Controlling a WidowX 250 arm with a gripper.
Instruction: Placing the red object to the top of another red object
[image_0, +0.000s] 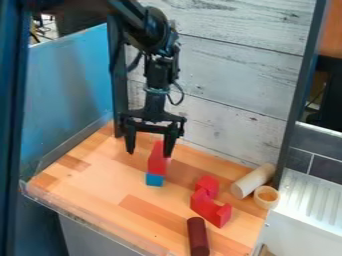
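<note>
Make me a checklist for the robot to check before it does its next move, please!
1. Gripper open: ok, its two fingers are wide apart.
2. Tall red block lined up between the fingers: cannot tell, because this one slanted view hides how near or far they are.
3. Tall red block sitting on another red block: not ok, its lower end meets the blue block.
4. Which red block to stack on: cannot tell, the notched red block and the small red block behind it could both be it.
5. Dark red cylinder away from the gripper: ok, it lies near the front edge.
</note>
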